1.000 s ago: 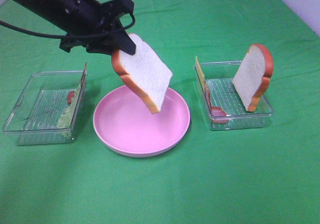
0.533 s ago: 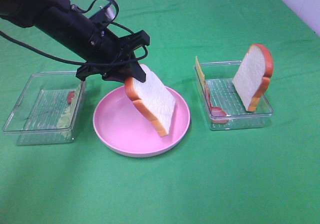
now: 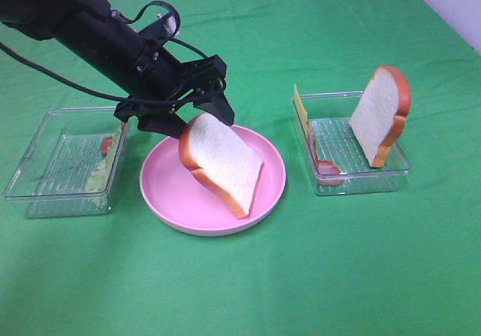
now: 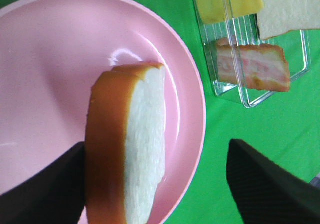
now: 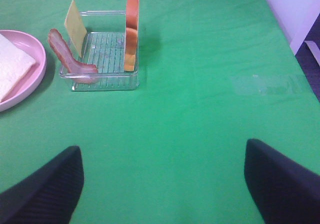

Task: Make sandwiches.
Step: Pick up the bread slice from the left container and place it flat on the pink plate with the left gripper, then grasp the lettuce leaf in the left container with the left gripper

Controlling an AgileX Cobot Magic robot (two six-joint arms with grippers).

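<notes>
A green cloth-covered desk [image 3: 361, 268] fills every view. Only the high camera shows the whole layout. There the black left end effector [image 3: 200, 119] hangs over a round pink plate [image 3: 169, 197]. Its two fingers are spread wider than a slice is thick and grip nothing.

Directly beneath it, a white bread slice with orange-brown crust [image 3: 222, 163] leans on the plate. The slice's long axis slopes down from its rounded top, up between the fingers. Its lower corner appears to rest near the plate rim on the side away from the arm. Its white face is turned upward.

The left wrist camera adds detail. One finger is just beside the crust, perhaps touching it. The other finger stands well apart from the white face.

Behind the left end effector, under its arm, sits a clear plastic rectangular tray [image 3: 45, 137]. It holds pale green lettuce [image 3: 99, 177] and a small red piece [image 3: 107, 145], both against the wall nearest the plate.

The right end effector [image 5: 162, 184] appears only in its own wrist view. Its two dark fingertips are far apart over bare green desk, with nothing between them.

Ahead of it lies a second clear plastic tray [image 5: 105, 83]. In this tray a second white bread slice [image 5: 132, 28] stands upright, seen edge-on. A yellow square cheese slice [image 5: 75, 26] and a reddish bacon strip [image 5: 67, 51] are propped at the end nearest the plate.
</notes>
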